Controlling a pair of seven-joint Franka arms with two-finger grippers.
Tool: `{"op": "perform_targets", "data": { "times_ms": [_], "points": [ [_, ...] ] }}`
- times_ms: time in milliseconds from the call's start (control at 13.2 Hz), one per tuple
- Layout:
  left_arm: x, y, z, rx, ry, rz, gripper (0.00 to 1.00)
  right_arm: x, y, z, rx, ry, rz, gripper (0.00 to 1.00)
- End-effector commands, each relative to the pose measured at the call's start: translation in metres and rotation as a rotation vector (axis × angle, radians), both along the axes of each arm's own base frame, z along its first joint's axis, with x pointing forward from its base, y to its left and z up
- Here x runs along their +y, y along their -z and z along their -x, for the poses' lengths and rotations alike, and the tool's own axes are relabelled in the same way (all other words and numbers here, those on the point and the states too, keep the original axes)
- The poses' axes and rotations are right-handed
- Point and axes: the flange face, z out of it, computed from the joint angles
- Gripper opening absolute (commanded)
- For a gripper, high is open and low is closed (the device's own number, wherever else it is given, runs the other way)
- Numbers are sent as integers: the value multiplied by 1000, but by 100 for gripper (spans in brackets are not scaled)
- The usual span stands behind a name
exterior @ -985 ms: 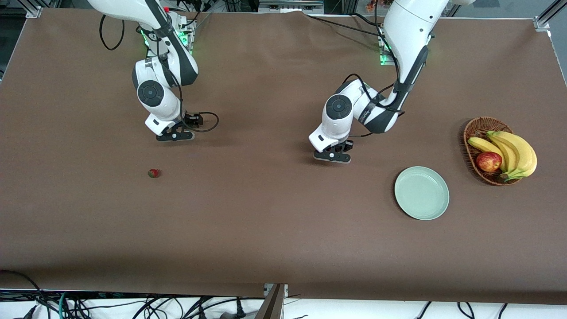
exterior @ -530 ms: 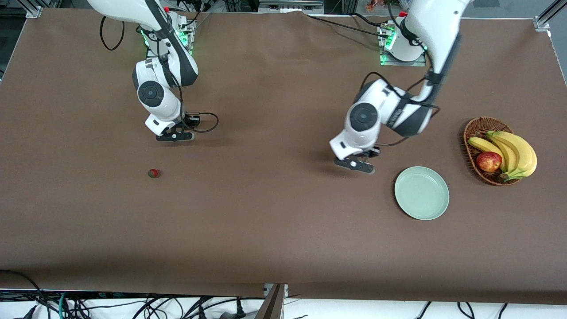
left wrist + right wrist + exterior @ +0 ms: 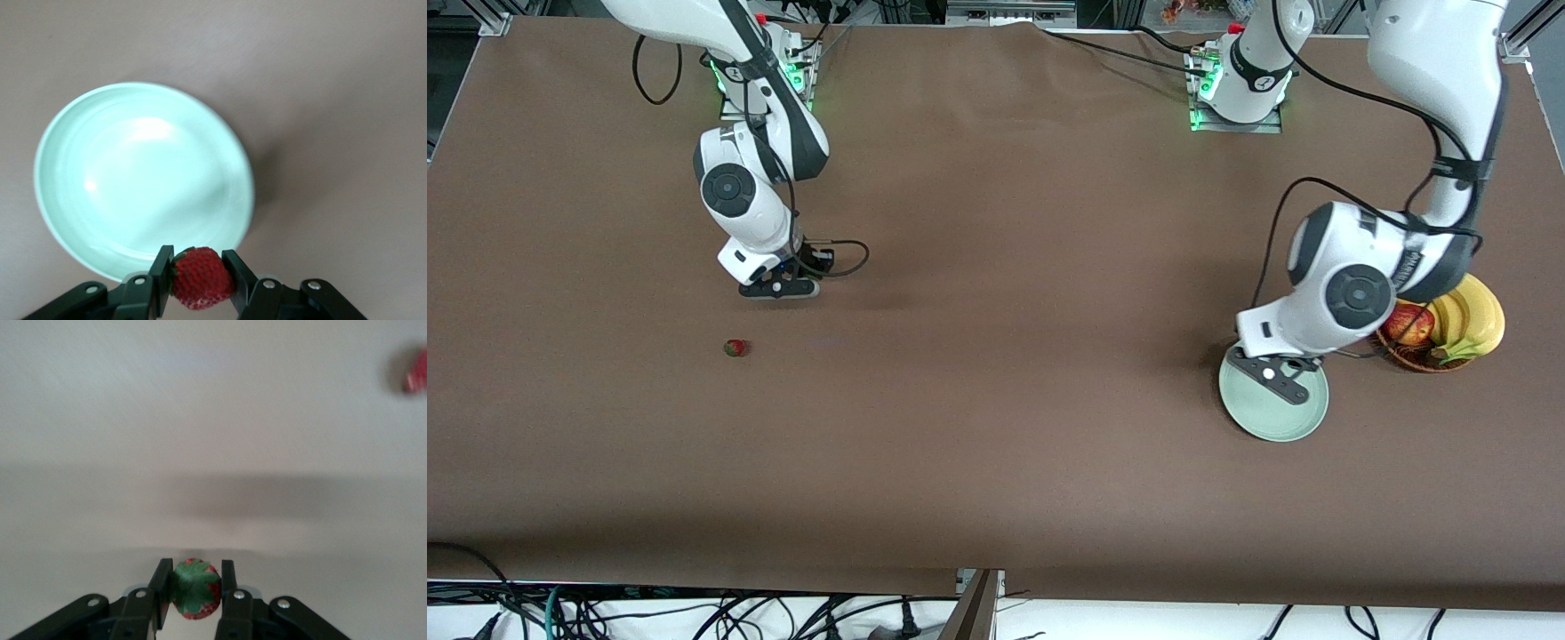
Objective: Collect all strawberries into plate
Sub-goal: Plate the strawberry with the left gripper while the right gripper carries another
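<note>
The left gripper (image 3: 195, 283) was clenched on a strawberry (image 3: 199, 277), hanging over the mint-green plate (image 3: 1294, 425) at the lower right of the front view, so that the berry could drop inside the raised rim. The plate looked bare. Partly hidden by the left arm, the wicker basket (image 3: 1405, 356) with bananas (image 3: 1476, 313) and an apple (image 3: 1410, 324) sat just beside the plate, toward the left arm's end of the table.

The right gripper (image 3: 194, 603) pinched a second strawberry (image 3: 195, 588), green cap showing, low over the brown table (image 3: 996, 444) at the upper left of the front view. A third strawberry (image 3: 735, 348) lay loose on the cloth, nearer the front camera than that gripper.

A second earlier the left gripper had hung over mid-table, well apart from the plate; it had since swung across to it. The right gripper had barely shifted, and the loose berry had stayed put.
</note>
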Motion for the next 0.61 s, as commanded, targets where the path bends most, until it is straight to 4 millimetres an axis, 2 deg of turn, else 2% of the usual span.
{"op": "perform_targets", "data": {
  "times_ms": [0,152,303,379,455,530],
  "points": [
    [32,28,-16,13,78,23,12,88,12,-39,-43,110,-50,20],
    [50,49,-17,21,125,48,13,159,5,-57,-82,219,-117,20],
    [60,70,-16,35,144,62,19,226,2,-61,-108,311,-179,20],
    [65,73,-16,40,138,66,23,259,4,-58,-116,343,-205,21],
    [64,72,-16,38,140,66,30,290,7,-55,-124,374,-232,21],
    [63,72,-16,38,141,67,54,317,5,-55,-137,400,-266,21]
  ]
}}
